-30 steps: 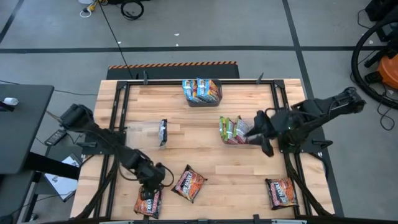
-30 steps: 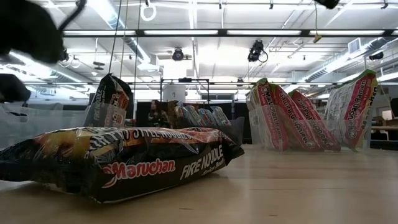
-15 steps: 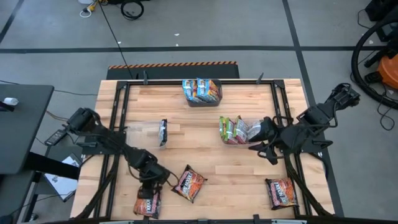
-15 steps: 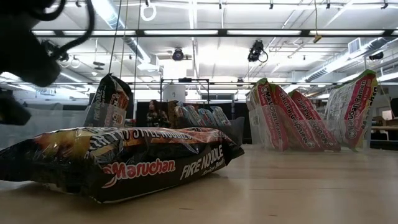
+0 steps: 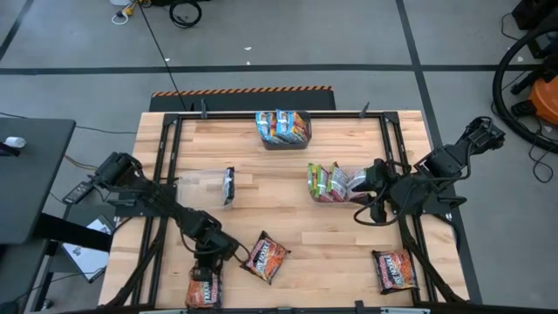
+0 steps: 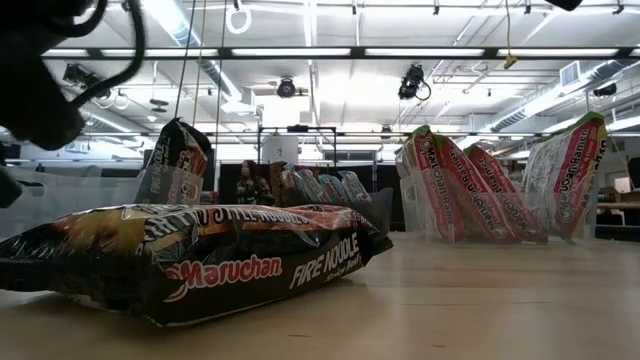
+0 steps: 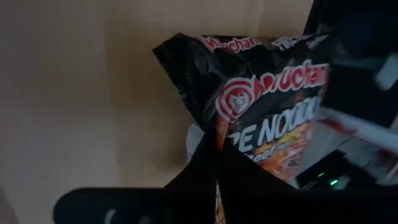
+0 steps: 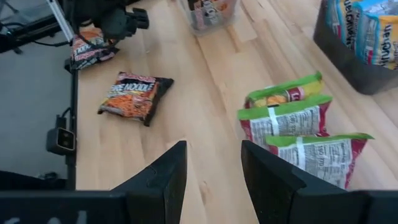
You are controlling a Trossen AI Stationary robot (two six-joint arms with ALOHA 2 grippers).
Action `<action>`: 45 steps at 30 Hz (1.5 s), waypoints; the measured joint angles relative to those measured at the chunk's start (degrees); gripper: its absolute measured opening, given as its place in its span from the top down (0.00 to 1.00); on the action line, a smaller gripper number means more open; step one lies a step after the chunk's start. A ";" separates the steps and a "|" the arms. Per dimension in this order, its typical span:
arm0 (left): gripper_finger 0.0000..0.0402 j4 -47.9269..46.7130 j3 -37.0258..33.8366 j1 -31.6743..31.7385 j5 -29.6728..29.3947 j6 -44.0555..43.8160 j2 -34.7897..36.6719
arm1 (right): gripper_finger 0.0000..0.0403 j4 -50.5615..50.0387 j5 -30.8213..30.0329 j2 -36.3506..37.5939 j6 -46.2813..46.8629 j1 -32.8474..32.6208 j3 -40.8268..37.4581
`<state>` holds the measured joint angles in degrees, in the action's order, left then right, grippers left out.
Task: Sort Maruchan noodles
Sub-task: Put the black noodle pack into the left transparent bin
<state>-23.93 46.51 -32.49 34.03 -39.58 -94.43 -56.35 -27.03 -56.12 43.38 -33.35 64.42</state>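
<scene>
A black Maruchan noodle packet (image 5: 202, 292) lies at the table's near left corner, with my left gripper (image 5: 207, 272) shut on it. Another black packet (image 5: 264, 257) lies just right of it, and a third (image 5: 394, 269) lies near the right edge. Green packets (image 5: 331, 183) stand in a clear tub. Blue ones (image 5: 283, 126) fill a dark bin at the far edge. One black packet (image 5: 228, 185) stands in a second clear tub. My right gripper (image 5: 366, 212) hovers open beside the green packets, and nothing is between its fingers (image 8: 214, 168). My left gripper pinches the packet's far edge (image 7: 208, 140) between its two fingers, which are shut together over the plastic. The fingers slant down onto it from the far left. The rest of the packet (image 7: 267, 93) stretches away from the fingers and lies on the table.
Dark metal rails (image 5: 166, 174) run along the table's left and right sides and its far edge. Bare wood (image 5: 314, 235) lies between the tubs and the near packets. In the low view the middle black packet (image 6: 200, 260) fills the foreground.
My left gripper has sunk onto the near left black packet and turned at the wrist. The packet now looks narrower and sits a little closer to the near edge. My right arm has swung and its gripper has turned, staying beside the green packets.
</scene>
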 joint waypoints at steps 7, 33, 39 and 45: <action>0.99 -3.55 -0.01 3.44 0.79 -9.48 7.48 | 0.61 -1.07 0.00 0.00 -1.93 1.70 -0.02; 1.00 -34.22 0.02 25.92 -22.11 -48.71 56.48 | 0.61 1.44 -0.07 -1.82 -7.06 6.39 -0.04; 1.00 -40.38 0.02 32.34 -24.74 -44.62 57.97 | 0.61 1.43 0.06 -4.07 -4.29 6.39 -0.07; 0.99 -42.00 0.02 40.11 -26.93 -37.95 57.27 | 0.61 1.44 0.22 -6.64 -4.13 6.39 -0.07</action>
<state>-65.93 46.52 7.62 7.10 -77.52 -37.17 -54.92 -26.81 -62.76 39.24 -26.96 64.36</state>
